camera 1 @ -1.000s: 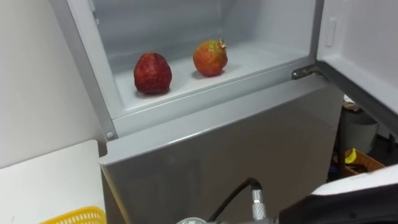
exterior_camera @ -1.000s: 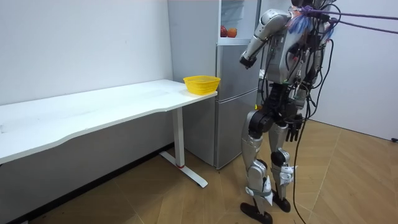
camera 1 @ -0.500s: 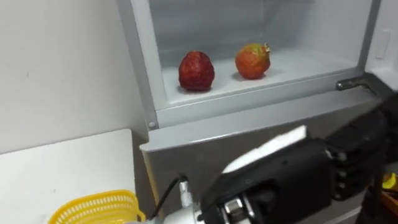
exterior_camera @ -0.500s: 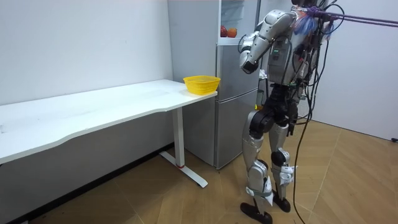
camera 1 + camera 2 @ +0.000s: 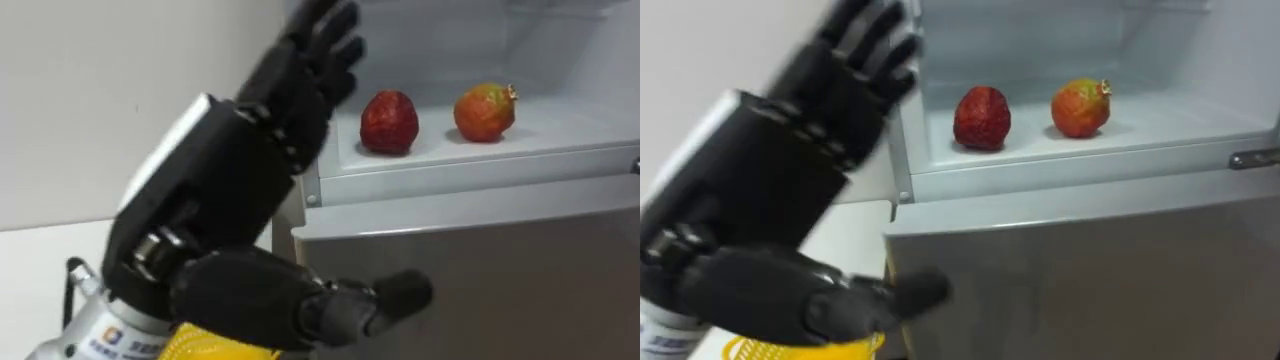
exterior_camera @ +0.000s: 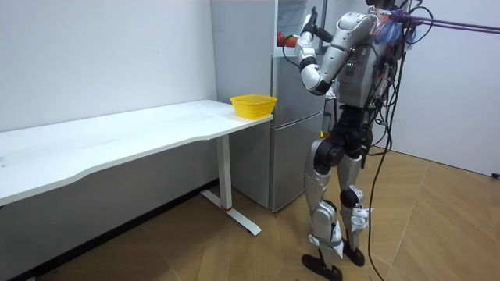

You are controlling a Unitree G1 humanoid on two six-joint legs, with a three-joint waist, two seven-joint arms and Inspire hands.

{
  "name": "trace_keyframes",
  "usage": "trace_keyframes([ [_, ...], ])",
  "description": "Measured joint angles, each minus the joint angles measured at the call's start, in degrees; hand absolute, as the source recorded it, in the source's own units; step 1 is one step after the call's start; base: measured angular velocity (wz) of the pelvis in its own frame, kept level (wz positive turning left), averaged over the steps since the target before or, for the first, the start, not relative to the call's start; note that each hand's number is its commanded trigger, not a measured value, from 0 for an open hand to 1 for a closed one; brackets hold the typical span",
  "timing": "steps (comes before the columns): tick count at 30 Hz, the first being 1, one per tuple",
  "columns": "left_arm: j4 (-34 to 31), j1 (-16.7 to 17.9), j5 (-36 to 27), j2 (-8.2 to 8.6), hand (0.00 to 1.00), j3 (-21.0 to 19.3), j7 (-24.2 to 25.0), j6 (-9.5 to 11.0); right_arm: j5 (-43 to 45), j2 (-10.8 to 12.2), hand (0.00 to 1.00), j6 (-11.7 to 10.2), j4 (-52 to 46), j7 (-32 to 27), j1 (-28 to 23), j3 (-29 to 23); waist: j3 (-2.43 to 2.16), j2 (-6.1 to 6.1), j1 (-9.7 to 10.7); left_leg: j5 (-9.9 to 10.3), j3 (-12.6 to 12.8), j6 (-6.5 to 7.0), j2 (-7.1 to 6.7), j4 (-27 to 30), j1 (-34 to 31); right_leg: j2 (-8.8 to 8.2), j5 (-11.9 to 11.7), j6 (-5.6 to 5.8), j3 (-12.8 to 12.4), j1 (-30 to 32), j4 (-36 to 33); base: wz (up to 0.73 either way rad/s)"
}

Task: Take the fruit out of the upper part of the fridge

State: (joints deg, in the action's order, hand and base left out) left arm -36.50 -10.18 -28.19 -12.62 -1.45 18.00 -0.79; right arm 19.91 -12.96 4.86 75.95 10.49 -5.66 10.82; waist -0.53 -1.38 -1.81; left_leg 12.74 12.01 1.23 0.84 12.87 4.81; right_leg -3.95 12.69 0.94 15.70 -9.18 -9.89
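Two fruits lie on the shelf of the open upper fridge compartment (image 5: 470, 165): a dark red one (image 5: 389, 123) on the left and an orange-red pomegranate (image 5: 485, 112) on the right. My left hand (image 5: 220, 170) is raised close before the camera, open, back towards me, fingers straight and pointing up at the compartment's left edge, thumb out to the right. It holds nothing and stays short of the fruits. In the room view I stand facing the fridge with that hand (image 6: 308, 19) up at shelf height. My right hand (image 6: 373, 156) hangs by my hip.
The grey lower fridge door (image 5: 480, 280) is closed below the shelf. A yellow basket (image 6: 253, 105) stands on the end of the white table (image 6: 117, 136), right beside the fridge and under my raised arm. A white wall is on the left.
My left hand rose from low in front of the lower door to shelf height at the compartment's left edge. The eye view has shifted, so the fruits now sit further right.
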Motion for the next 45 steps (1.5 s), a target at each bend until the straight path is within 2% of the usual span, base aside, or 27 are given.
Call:
trace_keyframes([
  [2,0.03,1.47,0.59,0.08,0.00,-2.22,-2.12,1.97,0.39,0.03,0.00,-0.57,0.16,-0.50,-0.03,-2.15,0.04,-0.01,-0.20,-0.09,-0.14,0.10,-0.04,0.15,-0.02,-0.08,0.04,0.01,0.14,0.00,0.06,0.05],
  [6,0.02,4.78,2.00,-0.03,0.00,-9.23,-6.34,3.01,0.35,0.03,0.00,-1.82,0.04,-1.24,-1.04,-6.16,0.15,-0.18,-0.63,-0.09,-0.44,0.10,-0.03,0.30,-0.11,-0.05,0.08,-0.04,0.26,0.01,-0.05,0.00],
  [11,1.31,13.43,4.03,0.21,0.00,-21.20,-15.93,4.91,0.65,0.01,0.00,-1.78,-0.06,-1.60,-3.81,-10.43,0.43,-0.51,-3.02,-0.07,-0.46,0.06,-0.15,-0.12,-0.24,0.25,0.15,-0.02,0.21,0.08,0.04,0.00],
  [12,1.77,14.01,4.01,0.21,0.00,-22.47,-17.27,4.96,0.72,0.00,0.00,-1.71,-0.06,-1.62,-3.93,-10.90,0.53,-0.58,-3.15,-0.06,-0.52,0.07,-0.18,-0.13,-0.26,0.25,0.17,0.01,0.26,0.09,0.08,0.05],
  [13,2.91,14.86,4.08,0.22,0.00,-24.77,-20.18,5.11,0.82,-0.04,0.00,-1.71,-0.05,-1.67,-4.00,-11.76,0.86,-0.86,-3.28,-0.05,-0.87,0.08,-0.32,-0.16,-0.37,0.20,0.22,0.10,0.32,0.08,0.11,0.13],
  [15,6.70,17.59,3.99,0.22,0.00,-28.62,-24.51,5.80,0.79,-0.04,0.00,-1.72,-0.51,-1.82,-4.65,-12.83,0.77,-1.01,-3.61,-0.05,-1.21,0.09,-0.56,-0.53,-0.41,0.09,0.30,0.24,0.93,0.08,0.12,0.09],
  [17,9.20,20.47,3.99,0.24,0.00,-30.86,-27.40,5.79,0.40,0.00,0.00,-1.79,-0.91,-1.82,-4.73,-13.37,0.75,-1.14,-3.67,-0.04,-1.26,0.10,-0.59,-0.72,-0.34,0.04,0.35,0.32,1.28,0.09,0.09,0.02],
  [20,11.67,23.18,3.99,0.78,0.00,-31.70,-31.76,5.78,0.04,-0.01,0.00,-1.64,-1.30,-1.69,-5.06,-13.35,0.59,-1.40,-4.53,-0.04,-1.49,0.09,-0.63,-1.08,-0.30,0.05,0.36,0.34,1.90,0.10,0.09,0.05],
  [25,15.83,26.10,4.10,1.26,0.00,-31.71,-38.32,6.01,-0.37,-0.22,0.00,-1.07,-3.20,-1.57,-5.20,-13.32,0.64,-1.40,-4.95,-0.04,-2.80,0.10,-0.69,-1.11,-0.37,-0.03,0.37,0.35,2.74,0.23,-1.01,0.08],
  [30,26.26,26.78,2.25,1.69,0.00,-31.97,-43.92,6.58,0.45,-0.23,0.00,0.08,-5.05,-1.18,-5.26,-13.29,0.43,-1.48,-5.14,0.00,-3.47,0.12,-0.74,-1.42,-0.57,-0.12,0.52,0.54,3.28,0.67,-1.89,-0.02],
  [32,34.85,26.92,-0.76,1.89,0.00,-31.95,-45.67,7.01,0.38,-0.22,0.00,0.21,-5.13,-1.10,-5.30,-13.27,0.42,-1.42,-5.21,-0.02,-3.47,0.11,-0.78,-1.37,-0.57,-0.13,0.67,0.46,3.27,0.72,-1.86,-0.08],
  [33,36.98,26.93,-1.34,2.06,0.00,-31.92,-46.20,7.00,0.38,-0.23,0.00,0.21,-5.10,-1.11,-5.29,-13.28,0.43,-1.40,-5.19,-0.02,-3.47,0.11,-0.78,-1.29,-0.57,-0.15,0.68,0.45,3.40,0.71,-1.84,-0.04],
  [36,46.67,27.48,-5.87,3.22,0.00,-31.30,-46.79,7.18,0.42,-0.24,0.00,0.26,-5.23,-0.99,-5.65,-13.32,0.31,-0.61,-5.41,-0.02,-3.45,0.11,-0.93,-1.06,-0.86,-0.38,1.04,0.12,3.56,1.07,-1.84,-0.04],
  [38,56.86,27.41,-9.94,3.23,0.00,-29.37,-45.90,7.18,0.30,-0.17,0.00,0.84,-5.42,-0.85,-6.50,-13.26,0.03,-0.12,-5.03,-0.04,-4.22,0.14,-1.23,-0.95,-1.14,-0.93,1.23,0.17,4.41,0.88,-1.72,0.12],
  [39,59.18,27.47,-11.13,3.28,0.00,-28.52,-45.72,7.12,0.30,-0.05,0.00,1.21,-5.48,-0.77,-6.80,-13.27,-0.04,0.06,-4.91,-0.04,-4.39,0.15,-1.30,-0.92,-1.15,-0.92,1.32,0.26,4.48,0.76,-1.72,0.16],
  [40,63.35,27.66,-13.43,3.73,0.00,-27.16,-44.91,6.89,0.39,0.32,0.00,1.91,-5.60,-0.61,-7.34,-13.34,-0.10,0.36,-4.99,-0.02,-4.48,0.17,-1.37,-0.75,-1.11,-0.91,1.37,0.33,4.46,0.52,-1.62,0.08],
  [42,72.02,27.83,-13.75,4.01,0.00,-24.15,-42.65,6.68,1.12,0.51,0.00,2.81,-6.16,-0.30,-6.92,-13.34,-0.08,0.48,-5.48,0.08,-4.41,0.30,-1.39,-0.19,-0.98,-0.94,1.36,0.34,4.21,0.46,-1.66,-0.03],
  [44,83.02,27.76,-12.45,4.57,0.00,-20.62,-38.70,4.96,2.10,0.63,0.00,2.79,-6.17,-0.34,-6.82,-13.34,0.01,0.60,-5.12,0.43,-4.50,0.53,-1.40,-0.03,-0.91,-1.03,1.34,0.42,4.77,0.03,-1.66,0.02],
  [45,85.33,27.70,-11.89,4.76,0.00,-20.11,-37.58,4.53,2.12,0.67,0.00,2.78,-6.12,-0.35,-6.76,-13.37,0.02,0.64,-4.73,0.55,-4.55,0.57,-1.40,0.14,-1.00,-1.09,1.35,0.45,4.86,0.01,-1.66,0.07],
])
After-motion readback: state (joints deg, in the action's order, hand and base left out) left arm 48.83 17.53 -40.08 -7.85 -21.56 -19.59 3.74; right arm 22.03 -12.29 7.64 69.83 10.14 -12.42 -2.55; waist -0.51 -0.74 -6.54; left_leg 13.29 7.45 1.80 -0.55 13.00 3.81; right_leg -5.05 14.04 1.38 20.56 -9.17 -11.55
